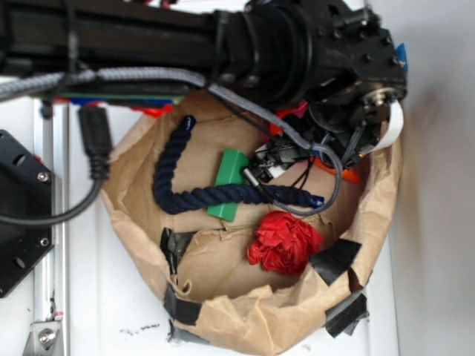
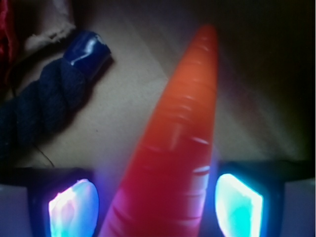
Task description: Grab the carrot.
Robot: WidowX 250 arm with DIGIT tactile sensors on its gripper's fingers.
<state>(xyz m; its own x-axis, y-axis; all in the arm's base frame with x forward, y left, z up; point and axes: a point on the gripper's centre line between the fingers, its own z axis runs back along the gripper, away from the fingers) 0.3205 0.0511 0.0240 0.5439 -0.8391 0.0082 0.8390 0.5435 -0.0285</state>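
Glossy orange plastic carrot (image 2: pixel 173 148) fills wrist view, thick end between glowing pads (image 2: pixel 74 207) of end effector (image 2: pixel 155 207); contact unclear, cannot tell if clamped. Tip points away, just right of navy rope's (image 2: pixel 44 98) taped end, inside brown paper bag (image 1: pixel 245 311)

Exterior view: glossy orange plastic carrot (image 1: pixel 343 172) mostly hidden beneath the black arm (image 1: pixel 297 44) at 2 o'clock. Wrist view: carrot's wide end cut off at 6 o'clock; tool (image 2: pixel 155 205) pads blurred.
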